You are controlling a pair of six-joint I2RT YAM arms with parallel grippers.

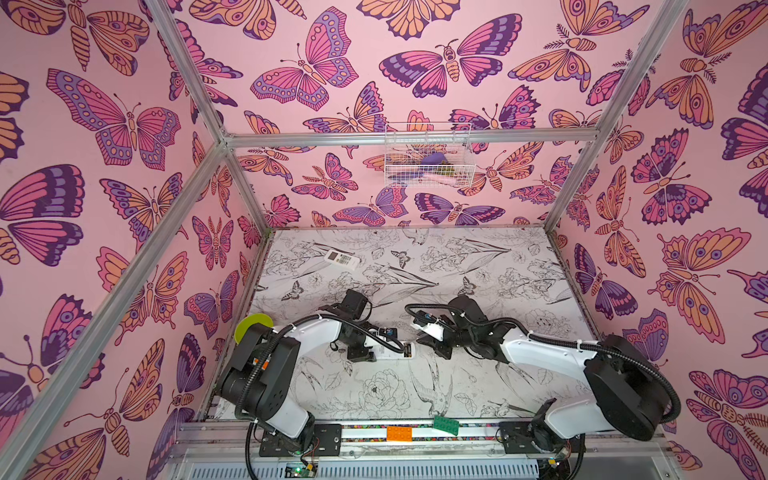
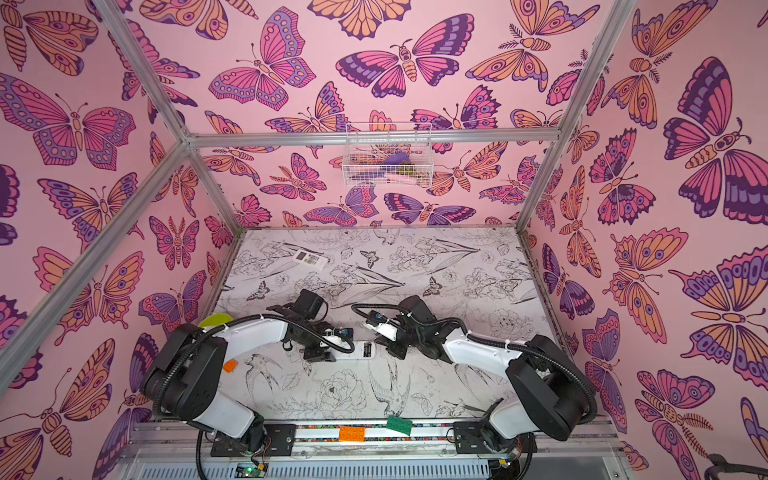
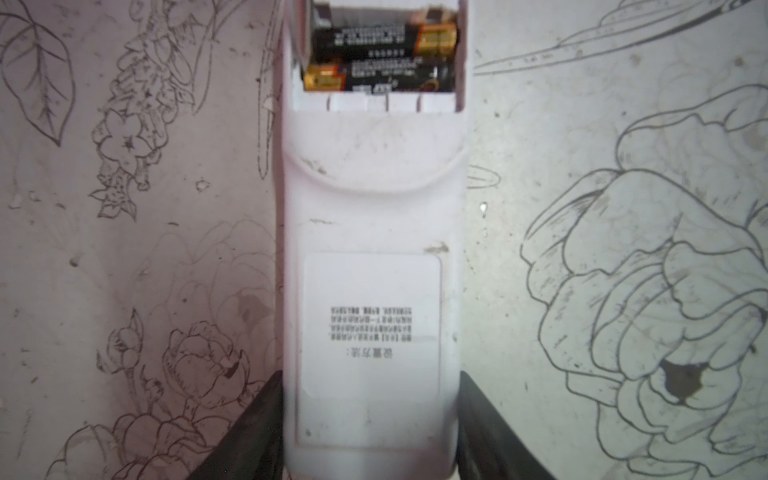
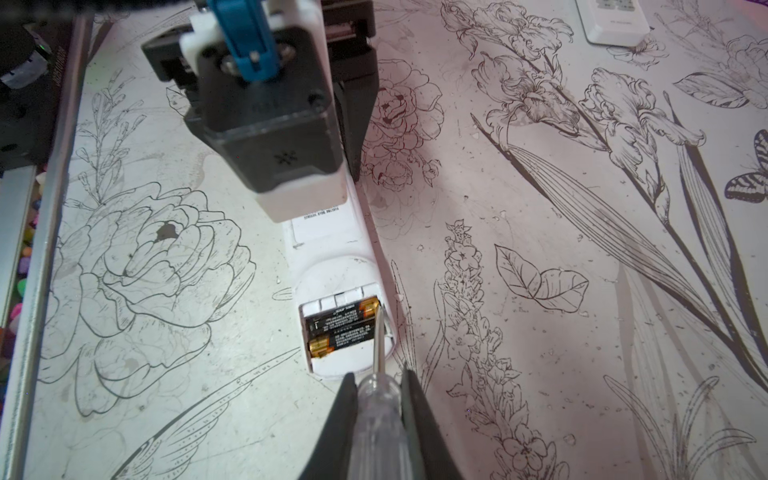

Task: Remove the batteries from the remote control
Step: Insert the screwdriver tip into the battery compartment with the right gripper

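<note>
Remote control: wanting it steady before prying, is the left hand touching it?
Touching. The left wrist view shows the left hand with fingers flush against both sides of the remote control.

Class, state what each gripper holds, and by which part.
Left gripper: white plastic remote control, by its sides at the label end. Right gripper: clear-handled screwdriver, by its handle.

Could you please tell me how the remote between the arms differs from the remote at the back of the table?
The near remote lies back up, its compartment open on two batteries; the far remote lies buttons up. The near remote is clamped in the left gripper, with the right gripper's screwdriver at its compartment; the far remote lies free, untouched. Both are white and oblong.
</note>
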